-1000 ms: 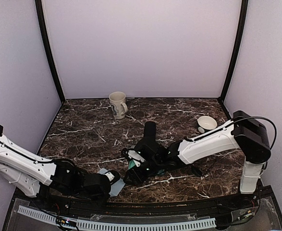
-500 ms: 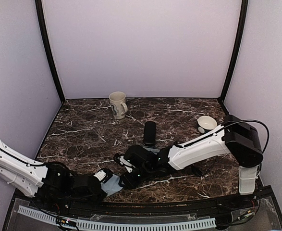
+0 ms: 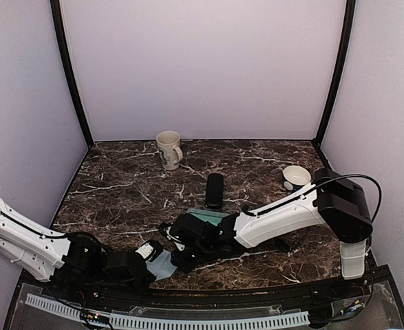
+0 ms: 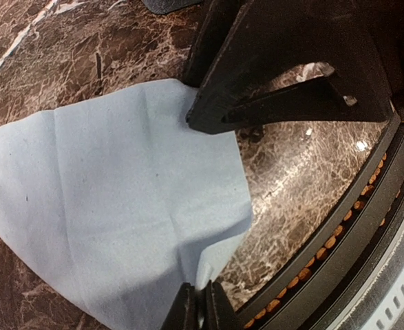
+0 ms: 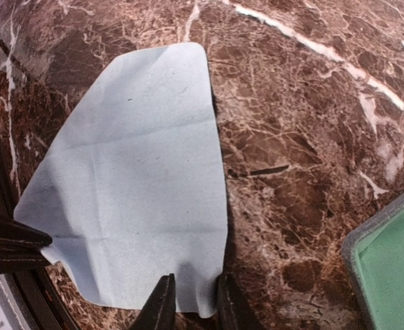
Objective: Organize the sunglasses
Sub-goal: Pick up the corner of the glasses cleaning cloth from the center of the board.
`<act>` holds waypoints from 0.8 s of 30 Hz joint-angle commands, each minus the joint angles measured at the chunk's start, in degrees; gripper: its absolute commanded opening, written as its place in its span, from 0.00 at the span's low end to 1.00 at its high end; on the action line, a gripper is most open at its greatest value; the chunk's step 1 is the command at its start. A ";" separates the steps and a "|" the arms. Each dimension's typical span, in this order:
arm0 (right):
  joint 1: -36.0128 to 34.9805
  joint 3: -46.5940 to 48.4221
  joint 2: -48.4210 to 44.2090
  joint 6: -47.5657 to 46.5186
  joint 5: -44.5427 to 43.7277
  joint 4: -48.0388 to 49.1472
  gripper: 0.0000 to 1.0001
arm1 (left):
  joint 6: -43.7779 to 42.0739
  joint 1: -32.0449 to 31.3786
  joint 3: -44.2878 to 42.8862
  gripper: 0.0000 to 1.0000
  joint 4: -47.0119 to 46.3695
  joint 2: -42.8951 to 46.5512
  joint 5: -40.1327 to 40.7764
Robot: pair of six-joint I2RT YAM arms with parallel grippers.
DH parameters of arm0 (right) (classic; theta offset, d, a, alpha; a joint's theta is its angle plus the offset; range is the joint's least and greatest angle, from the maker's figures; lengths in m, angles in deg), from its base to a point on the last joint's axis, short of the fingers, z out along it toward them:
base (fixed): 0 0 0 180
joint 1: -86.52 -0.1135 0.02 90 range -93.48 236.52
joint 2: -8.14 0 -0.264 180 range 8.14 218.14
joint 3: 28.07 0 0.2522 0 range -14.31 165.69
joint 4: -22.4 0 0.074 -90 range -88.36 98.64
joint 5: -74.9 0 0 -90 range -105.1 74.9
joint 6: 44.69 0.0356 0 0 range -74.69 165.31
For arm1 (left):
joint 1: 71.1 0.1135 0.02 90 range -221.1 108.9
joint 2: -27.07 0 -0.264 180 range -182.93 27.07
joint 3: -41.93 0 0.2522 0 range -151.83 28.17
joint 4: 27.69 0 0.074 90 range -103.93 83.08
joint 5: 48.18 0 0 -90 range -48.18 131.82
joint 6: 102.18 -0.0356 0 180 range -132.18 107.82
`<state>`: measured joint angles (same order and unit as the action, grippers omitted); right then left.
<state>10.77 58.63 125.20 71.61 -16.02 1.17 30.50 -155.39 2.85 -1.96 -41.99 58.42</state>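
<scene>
Counting first: you have one pale blue cloth (image 3: 162,263) lying flat at the near edge of the worktop (image 3: 119,192), and both arms reach it. One cream mug (image 3: 168,149) stands upright at the back left. It carries a dark mark that is too small to read. One small white bowl (image 3: 296,176) sits at the right, well apart from the mug. One black oblong case (image 3: 215,190) lies mid-worktop. Just in front of it is one open case with a green lining (image 3: 208,216), partly covered by the right arm. No other writing can be read on any of these.

Your left claw (image 4: 200,309) is pinched tight on the cloth's (image 4: 119,206) near corner, its fingers together with the fabric between them. Your right claw (image 5: 193,302) sits astride the opposite edge of the cloth (image 5: 140,185). Its fingers stand a narrow gap apart and the fabric runs between them, so it is not clamped. From that wrist you also see a corner of the green-lined case (image 5: 387,261) at the lower right, apart from the cloth.

You cannot pick out the sunglasses for certain. One dark shape (image 3: 281,243) lies on the worktop just beside the right arm's forearm, towards the bowl's side. It is too small and shadowed to name.
</scene>
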 commanded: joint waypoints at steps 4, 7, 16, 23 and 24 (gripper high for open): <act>-1.09 -1.58 -0.12 0.93 0.31 -0.11 0.12 | -0.37 -0.30 -1.20 0.07 -0.26 -1.26 1.07; -0.78 -2.25 -1.64 1.21 -0.77 0.25 0.03 | -1.11 -0.32 -2.43 0.07 0.50 -1.85 0.87; 4.90 -1.77 -6.33 1.82 4.12 3.34 0.00 | -10.07 5.71 -8.94 0.00 10.37 5.34 -1.31; 9.02 4.50 -7.49 1.58 8.61 2.46 0.00 | -18.69 12.94 -18.08 0.00 20.03 10.79 -0.18; 9.47 5.67 -7.36 1.45 9.21 2.13 0.00 | -19.72 13.64 -19.30 0.00 21.20 10.53 0.17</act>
<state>18.81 59.73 119.86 72.88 -10.10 2.22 17.39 -144.03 -11.44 11.24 -32.15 57.41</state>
